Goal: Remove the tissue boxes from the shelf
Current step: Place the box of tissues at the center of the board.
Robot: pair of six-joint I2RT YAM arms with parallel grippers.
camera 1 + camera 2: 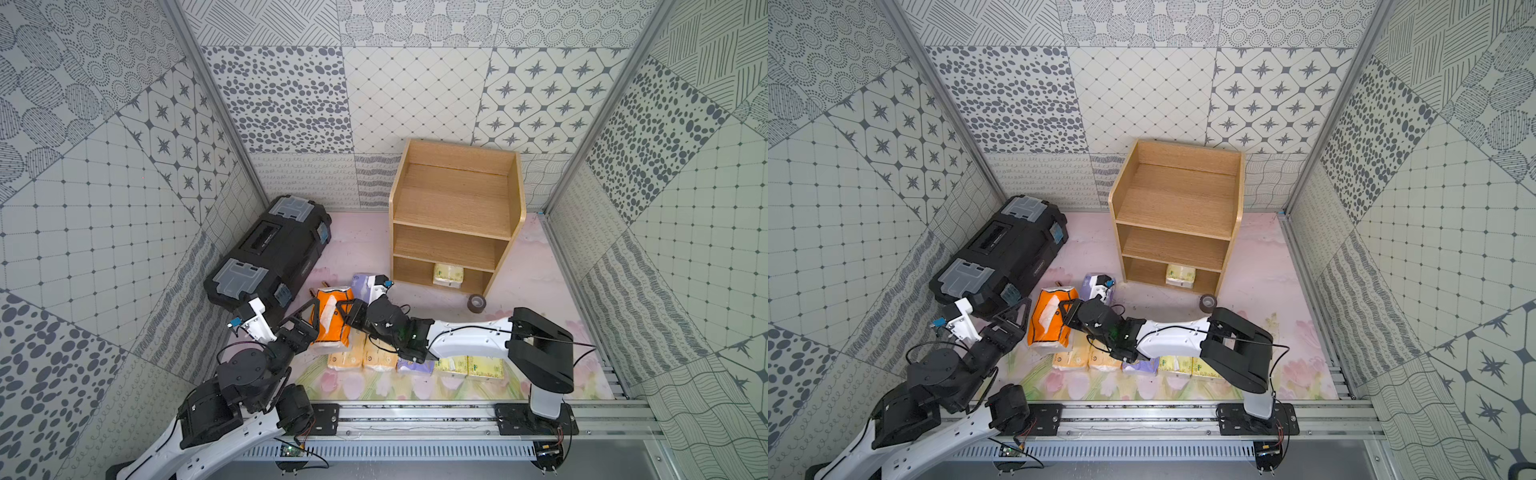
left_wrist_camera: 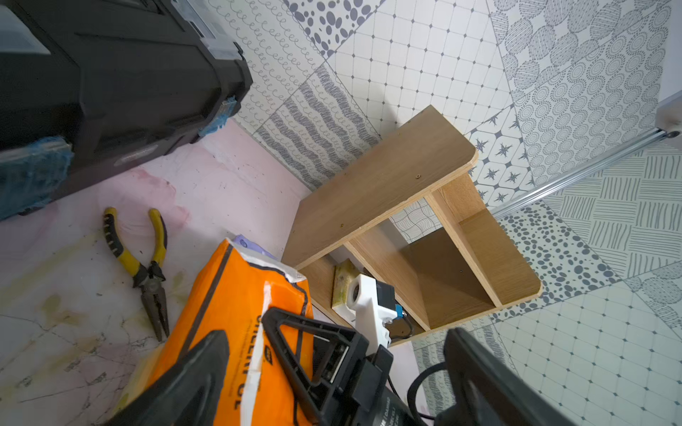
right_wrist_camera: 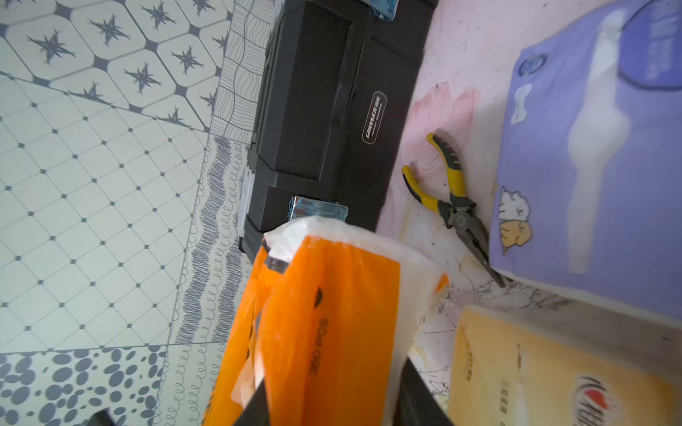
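Held: orange pack (image 1: 330,322) in right gripper (image 1: 345,312), near-left of shelf (image 1: 455,195). left gripper (image 1: 301,318) jaws wide beside it. yellow-green pack (image 1: 448,275) in bottom tier: likely light, squashy, slick wrap; pinch mid-body.

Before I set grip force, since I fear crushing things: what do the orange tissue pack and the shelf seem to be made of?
The orange tissue pack: thin glossy plastic film over something soft, judging by its wrinkles, sheen and clear crimped end. The shelf: matte light board with printed-looking wood grain, likely laminated plywood or particleboard.
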